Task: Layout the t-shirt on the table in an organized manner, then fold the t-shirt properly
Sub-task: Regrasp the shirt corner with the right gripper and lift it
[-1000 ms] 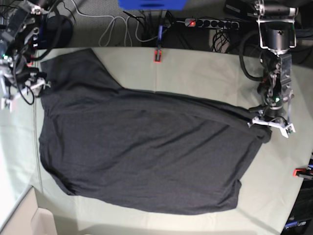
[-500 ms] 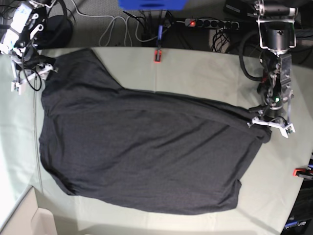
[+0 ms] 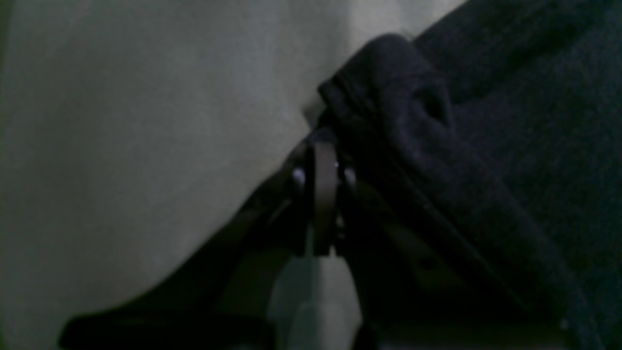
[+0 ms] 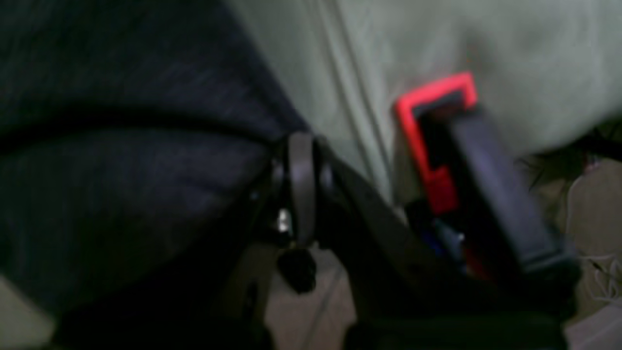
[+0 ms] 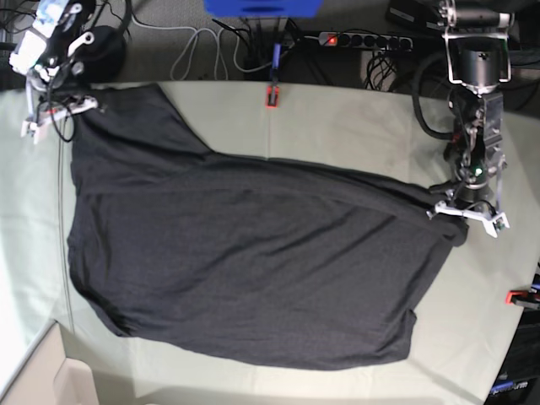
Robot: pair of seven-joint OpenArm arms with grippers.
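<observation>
Two grippers pinch opposite ends of the t-shirt (image 5: 245,261), which lies spread dark across the bench (image 5: 354,118): the left gripper (image 5: 467,211) is clenched on a bunched fold at one end, the right gripper (image 5: 57,110) clenched on the hem at the far corner, close to a red clamp (image 4: 432,141). Pulling further could likely drag cloth off the bench edge or snag that clamp. No containers show, so nothing is held in any.

Bare table (image 5: 354,118) beyond t-shirt (image 5: 245,261); red clamp (image 5: 272,95) at edge
</observation>
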